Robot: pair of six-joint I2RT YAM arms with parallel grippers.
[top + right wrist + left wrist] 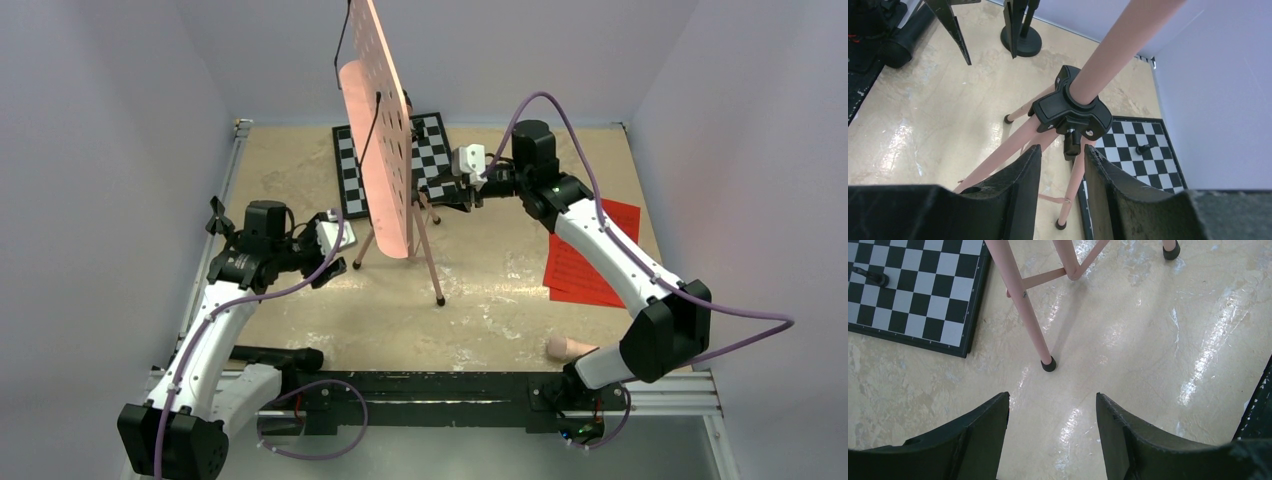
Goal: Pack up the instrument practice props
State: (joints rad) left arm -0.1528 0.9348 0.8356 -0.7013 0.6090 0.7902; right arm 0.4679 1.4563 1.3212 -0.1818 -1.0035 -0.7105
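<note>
The pink music stand (378, 130) is upright mid-table, its perforated desk edge-on to the top view, on thin tripod legs. My right gripper (1062, 148) is open beside the stand's black tripod hub (1070, 110). The hub's black knob (1073, 145) hangs just at its fingertips, gripped by neither. My left gripper (1053, 396) is open over bare table, and one tripod leg's black foot (1048, 365) stands just ahead of it. Red printed sheets (590, 260) lie at the right under the right arm. A peach tube (565, 347) lies near the right arm's base. The black round-base peg stand (1020, 42) is behind the left arm.
A black-and-white chessboard (435, 150) lies behind the stand, with a small black piece (1143, 148) on it. Grey walls close in the table on three sides. The black rail (440, 385) with both arm bases runs along the near edge.
</note>
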